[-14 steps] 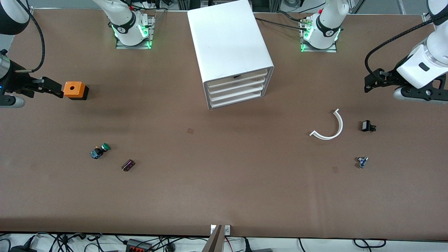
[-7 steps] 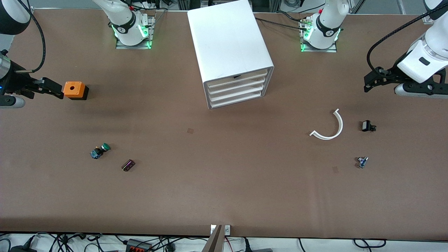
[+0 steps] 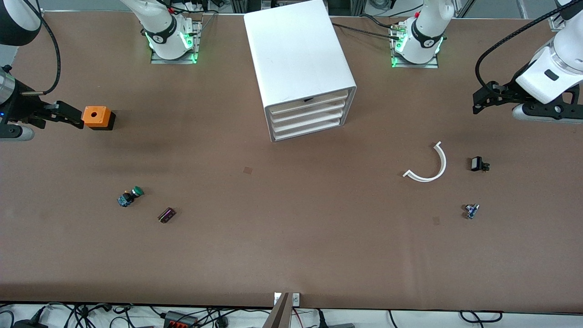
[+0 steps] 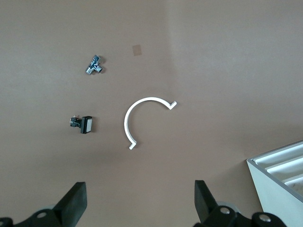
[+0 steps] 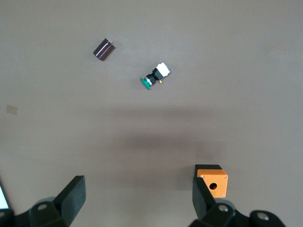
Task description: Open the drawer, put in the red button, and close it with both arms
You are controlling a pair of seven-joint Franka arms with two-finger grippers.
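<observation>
No red button shows in any view. The white drawer cabinet (image 3: 300,64) stands mid-table between the two arm bases, with all of its drawers (image 3: 309,116) shut; a corner of it shows in the left wrist view (image 4: 279,179). My left gripper (image 3: 478,101) is open and empty, held over bare table at the left arm's end (image 4: 140,189). My right gripper (image 3: 68,115) is open and empty over the right arm's end of the table (image 5: 139,187), right beside an orange box (image 3: 96,117).
A green-capped button (image 3: 130,196) (image 5: 155,75) and a small dark block (image 3: 166,215) (image 5: 103,49) lie toward the right arm's end. A white curved strip (image 3: 428,165) (image 4: 142,116), a black part (image 3: 478,164) (image 4: 84,124) and a small blue-silver part (image 3: 471,211) (image 4: 94,65) lie toward the left arm's end.
My left gripper has drifted a little toward the arm bases' side of the table. The right arm has hardly moved. Nothing on the table has shifted.
</observation>
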